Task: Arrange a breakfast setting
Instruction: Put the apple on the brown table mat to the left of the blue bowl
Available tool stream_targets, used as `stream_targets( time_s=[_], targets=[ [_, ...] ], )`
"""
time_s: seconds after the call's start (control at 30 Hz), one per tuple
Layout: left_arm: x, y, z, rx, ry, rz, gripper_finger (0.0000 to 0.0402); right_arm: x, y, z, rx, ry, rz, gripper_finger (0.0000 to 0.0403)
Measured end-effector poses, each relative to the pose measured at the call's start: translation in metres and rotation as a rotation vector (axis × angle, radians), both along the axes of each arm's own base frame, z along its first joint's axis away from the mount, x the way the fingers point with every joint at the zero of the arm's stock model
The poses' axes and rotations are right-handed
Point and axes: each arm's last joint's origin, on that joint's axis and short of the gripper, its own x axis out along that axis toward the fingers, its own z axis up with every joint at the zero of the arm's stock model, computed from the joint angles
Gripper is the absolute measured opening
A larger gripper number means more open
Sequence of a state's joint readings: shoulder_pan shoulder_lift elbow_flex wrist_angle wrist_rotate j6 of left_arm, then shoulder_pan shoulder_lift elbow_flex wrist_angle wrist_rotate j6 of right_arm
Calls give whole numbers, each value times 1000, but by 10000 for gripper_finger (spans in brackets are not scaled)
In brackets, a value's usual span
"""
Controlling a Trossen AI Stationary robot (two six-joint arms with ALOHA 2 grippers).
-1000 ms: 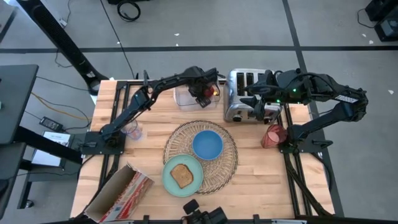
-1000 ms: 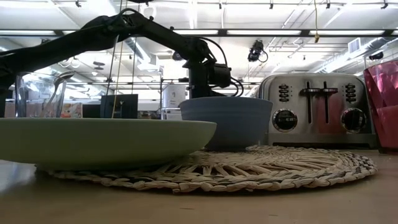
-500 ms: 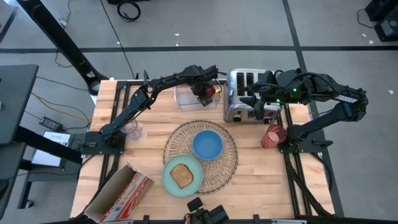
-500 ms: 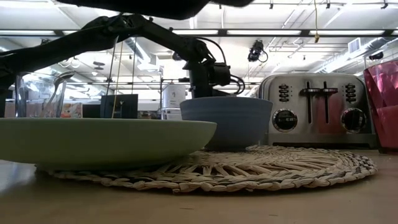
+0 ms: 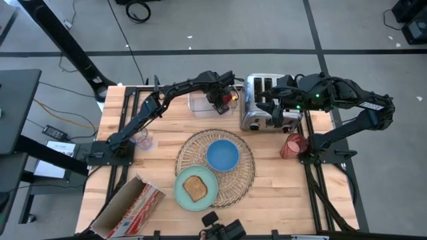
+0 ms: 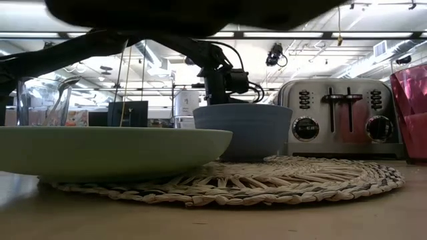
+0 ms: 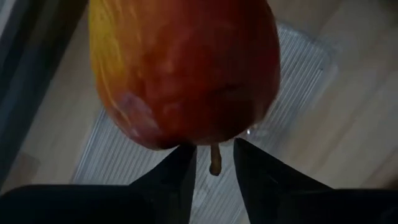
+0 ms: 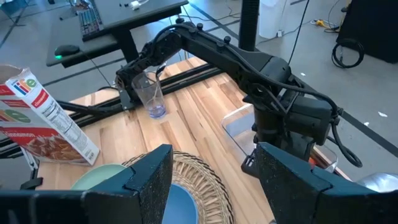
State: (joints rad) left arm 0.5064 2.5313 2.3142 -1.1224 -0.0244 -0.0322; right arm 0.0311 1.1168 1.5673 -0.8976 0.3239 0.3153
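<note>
My left gripper (image 5: 227, 99) is at the far side of the table, at a red apple (image 5: 232, 98) in the right end of the clear bin (image 5: 203, 102), next to the chrome toaster (image 5: 262, 103). My right gripper (image 8: 214, 168) is open and empty above the toaster. The blue bowl (image 5: 222, 155) and the mint-green plate (image 5: 187, 199) stand on the round wicker placemat (image 5: 248, 175). The toast slice (image 5: 195, 189) lies on the plate. The pink cup (image 5: 291, 145) stands near the table's right edge. No orange-handled utensil shows. My left gripper meets the apple at its stem end (image 7: 186, 138), with the stem (image 7: 214, 160) in the narrow gap between the two fingertips. The apple hides the fingertips' ends, so whether they hold it, and by what kind of hold, cannot be told. The apple is still down in the bin.
A clear glass (image 5: 141, 139) stands near the left edge. In the low view a spoon-like thing (image 6: 65, 88) stands in it. A cereal box (image 5: 127, 207) lies at the near left corner. A dark shape (image 6: 187, 12) covers the top of the low view.
My left gripper has shifted slightly toward the table's right edge at the apple, which is not lifted yet. A dark shape has come into the top of the low view and grown.
</note>
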Motion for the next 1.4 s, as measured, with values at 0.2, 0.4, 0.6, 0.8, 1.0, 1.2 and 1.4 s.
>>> stream_targets(
  time_s=[0.2,0.4,0.6,0.8,1.0,1.2,1.4],
  targets=[
    [-2,3,0,1,2,16,72,1,0,2,0,-25,0,234],
    [-2,4,0,10,-3,20,17,2,0,4,-12,-47,6,234],
    [-5,1,12,18,1,43,23,2,0,4,-29,-41,14,234],
    [-15,-7,55,39,-37,50,19,2,0,4,-57,-32,26,234],
    [-39,-24,104,26,-20,52,20,2,0,4,-97,-18,44,234],
    [-69,-63,151,-26,63,41,20,2,0,4,-132,-6,66,234],
    [-81,-108,195,-133,-77,48,20,2,1,4,-149,5,121,234]
  ],
)
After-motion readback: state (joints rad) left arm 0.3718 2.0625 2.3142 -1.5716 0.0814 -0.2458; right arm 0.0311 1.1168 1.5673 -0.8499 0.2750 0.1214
